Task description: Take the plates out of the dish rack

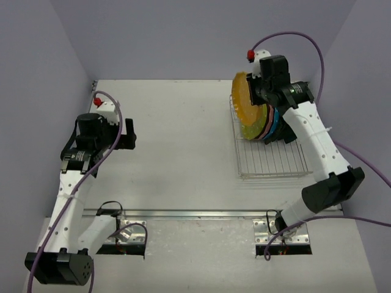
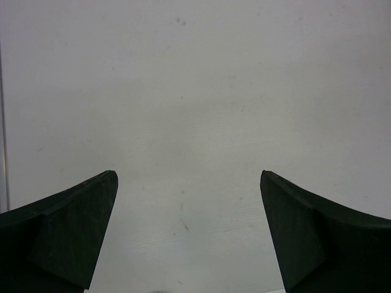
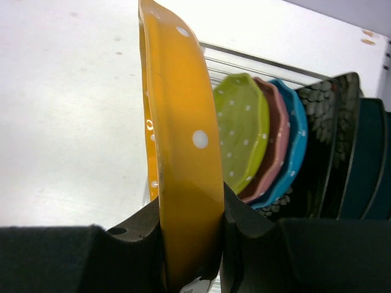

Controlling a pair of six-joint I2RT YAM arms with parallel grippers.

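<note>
Pale lavender walls around a matte white desk (image 1: 183, 134). On its right half, a silver wire dish rack (image 1: 272, 165) with a grid base.

Pinching the orange plate (image 3: 183, 122) by its rim in the right hand (image 3: 190, 210), black fingers pressed tight on both faces. Holding it on edge and near upright at the rack's far left corner, one face turned toward the left side of the desk. Can't tell whether it is clear of the wires. Glossy glaze, white dots, scalloped rim.

Just beside it, on edge in a close row at the rack's far end: yellow-green plate (image 3: 241, 128), pink plate (image 3: 275, 140), blue plate (image 3: 296, 140), all round, dotted and scalloped. Then two black floral plates (image 3: 327, 122) and two dark teal plates (image 3: 366, 159), larger and rounded-square.

Left hand (image 2: 188, 174) over the desk's left side, well apart from the rack, fingers spread wide.
</note>
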